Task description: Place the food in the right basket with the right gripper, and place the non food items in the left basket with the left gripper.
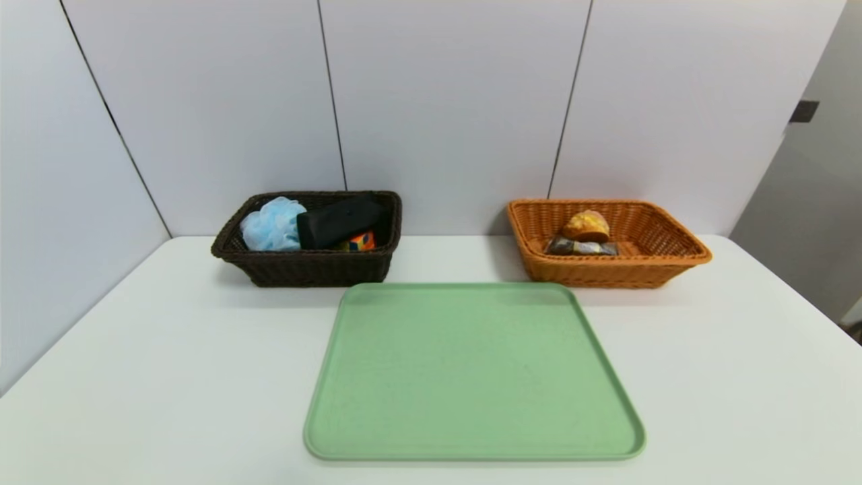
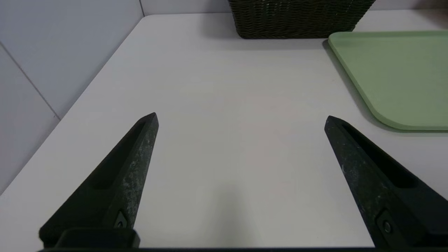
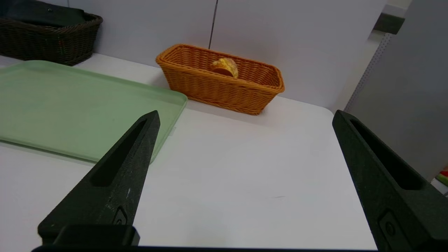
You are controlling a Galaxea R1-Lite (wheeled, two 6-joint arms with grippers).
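Note:
The dark brown left basket (image 1: 310,266) holds a light-blue bath pouf (image 1: 273,225), a long black pouch (image 1: 340,221) and a multicoloured cube (image 1: 360,241). In the orange-tan right basket (image 1: 606,273) lie a round bun (image 1: 587,226) and a clear pack of gold-foil chocolate balls (image 1: 580,247). Neither arm shows in the head view. My left gripper (image 2: 241,117) hangs open over bare table, the left basket (image 2: 297,21) far ahead of it. My right gripper (image 3: 245,113) is open over bare table, with the right basket (image 3: 220,85) and bun (image 3: 224,67) ahead.
A bare green tray (image 1: 471,370) lies in the middle of the white table, in front of both baskets; its corner (image 2: 395,70) lies beside the left gripper and its edge (image 3: 70,105) beside the right. Grey wall panels close the back and left. The table's right edge drops off.

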